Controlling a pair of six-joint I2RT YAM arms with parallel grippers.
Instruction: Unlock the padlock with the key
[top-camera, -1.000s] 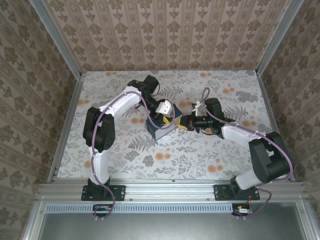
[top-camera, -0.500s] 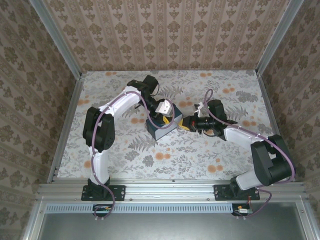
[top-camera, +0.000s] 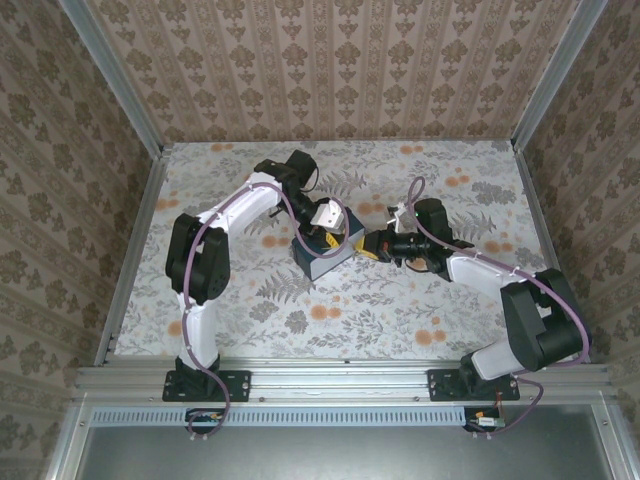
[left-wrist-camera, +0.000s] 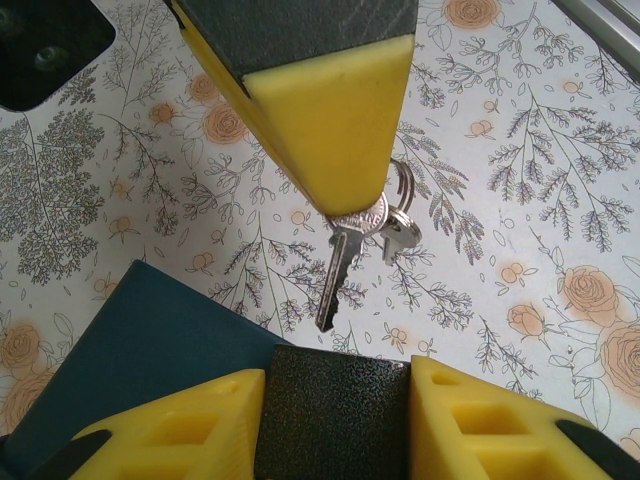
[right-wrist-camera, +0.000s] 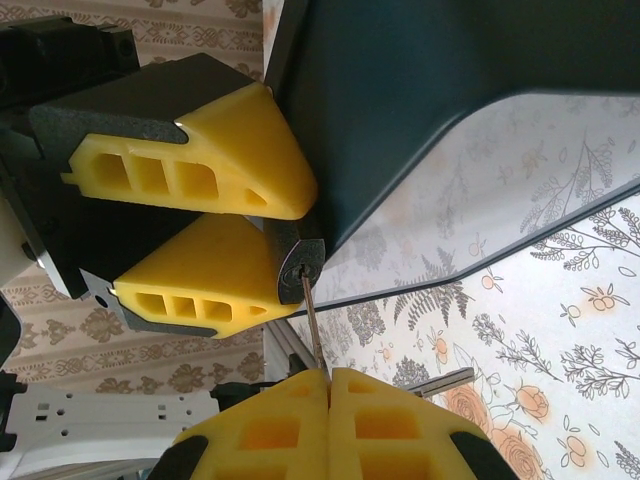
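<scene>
1. One tabletop (top-camera: 430, 320) in a floral print carries everything. Both arms meet over its middle.
2. There are two arms. The left arm (top-camera: 235, 215) rises from the near-left corner, arcs toward the far edge, then bends back down to the middle. The right arm (top-camera: 480, 265) runs low from the near-right corner, with its forearm lying almost level and pointing toward the left edge.
3. One blue box (left-wrist-camera: 150, 340) sits at the middle of the tabletop, just beside the left claw.
4. The left claw (top-camera: 322, 228) is clamped on the padlock, with one yellow finger on each side of the lock's body.
5. The right claw (right-wrist-camera: 328, 375) has its two yellow fingers pressed together on the head of the key.
6. One padlock (left-wrist-camera: 330, 420), with a dark, rough-textured body, is held above the tabletop at the box's edge. Its keyhole end faces the right claw.
7. Two keys share one ring (left-wrist-camera: 402, 185).
   - The key (right-wrist-camera: 312, 330) is the gripped one. Its blade points straight at the padlock, with the tip at the mouth of the keyhole. I cannot tell whether it has gone in.
   - The spare key (left-wrist-camera: 400, 230) hangs loose beside it.
</scene>
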